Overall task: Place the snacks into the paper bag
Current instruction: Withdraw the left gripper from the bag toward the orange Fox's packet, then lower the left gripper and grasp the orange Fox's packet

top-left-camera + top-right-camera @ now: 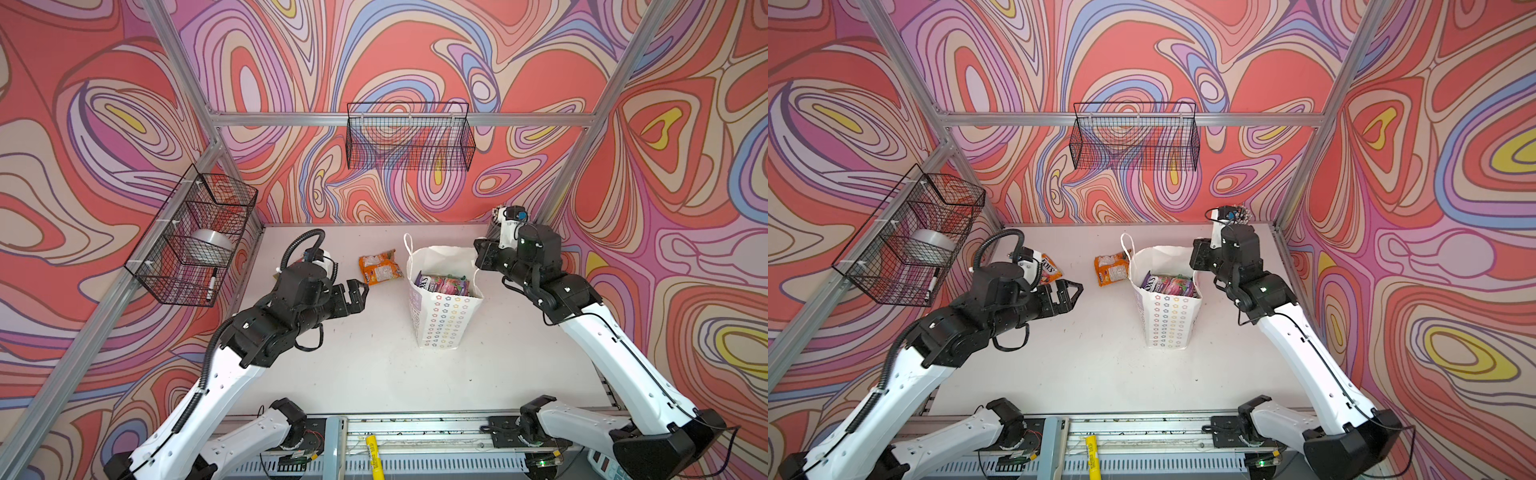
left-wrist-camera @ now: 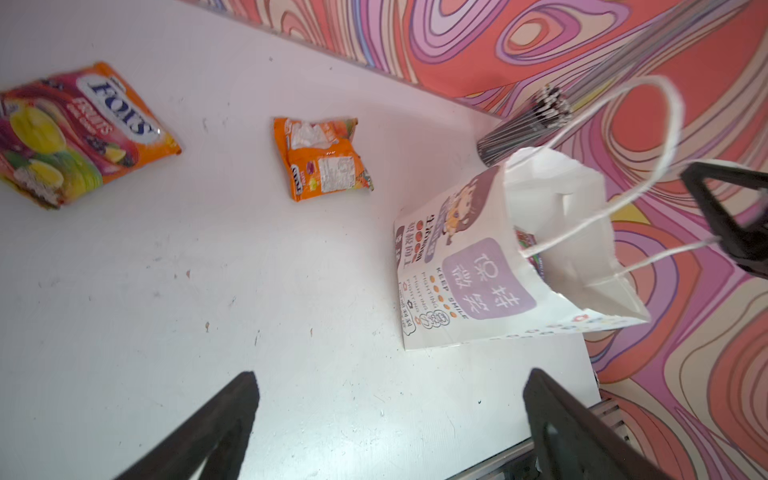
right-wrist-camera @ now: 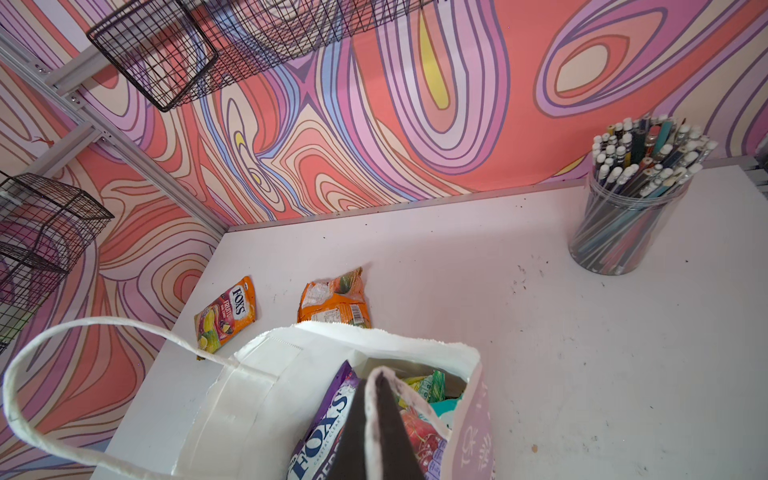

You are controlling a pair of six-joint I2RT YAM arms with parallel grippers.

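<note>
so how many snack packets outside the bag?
2: crumpled orange packet beside the paper bag; orange FOX'S packet farther left. More sit inside the bag, some maybe hidden.

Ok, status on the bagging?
Left gripper open, above table. Right gripper shut on paper bag handle. Two orange packets on table, other packets bagged. Nothing blocking them.
</note>
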